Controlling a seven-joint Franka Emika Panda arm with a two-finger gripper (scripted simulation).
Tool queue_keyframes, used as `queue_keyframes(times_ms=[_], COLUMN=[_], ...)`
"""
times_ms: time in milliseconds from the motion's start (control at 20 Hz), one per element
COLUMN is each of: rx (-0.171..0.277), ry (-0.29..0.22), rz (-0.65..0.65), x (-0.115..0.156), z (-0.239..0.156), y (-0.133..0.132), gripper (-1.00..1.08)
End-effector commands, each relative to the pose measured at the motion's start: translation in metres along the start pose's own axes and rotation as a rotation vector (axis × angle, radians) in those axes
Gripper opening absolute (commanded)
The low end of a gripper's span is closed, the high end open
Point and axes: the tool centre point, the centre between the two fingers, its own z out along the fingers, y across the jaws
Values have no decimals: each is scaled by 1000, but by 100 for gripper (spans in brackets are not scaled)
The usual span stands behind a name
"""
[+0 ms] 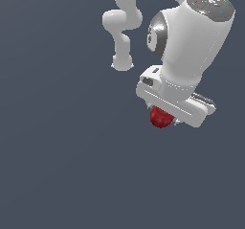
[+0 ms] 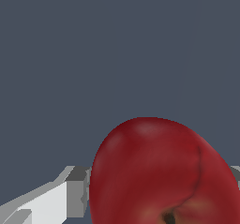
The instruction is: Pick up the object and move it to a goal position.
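The gripper point(image 1: 164, 119) hangs off the end of the white arm point(image 1: 191, 46) with its fingers pinching the dark-red ball point(image 1: 160, 117), which pokes out just below the gripper's pale body. From the wrist view the ball point(image 2: 161, 171) fills the near space, a glossy red skin with a crease and a small dark dimple, and one grey-white finger point(image 2: 75, 190) presses against its side; the other finger is mostly hidden behind the fruit-like shape, only a sliver showing at its far edge.

Around the ball there is nothing but flat slate-grey surface point(image 1: 62, 166), with no shadow or edge to say how far above it the ball sits. I can't tell if it is lifted clear or resting there.

To my eye the grasp is made and the carrying step is in hand. No goal marker shows in either view, so I can't say which way the ball has to go. The next move calls for a steady grip while the arm travels, since the ball is round and could slip between narrow fingers.
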Motion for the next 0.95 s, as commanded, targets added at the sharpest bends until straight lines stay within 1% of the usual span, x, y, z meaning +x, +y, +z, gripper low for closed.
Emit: queue_keyframes(times_ms=[0,400,900], rx=[1,2,2], ry=[1,0,0], rz=[1,0,0], x=[0,0,0], z=[-17,-47,-57], y=[-10,-29,-36], gripper=[-100,-100,-100])
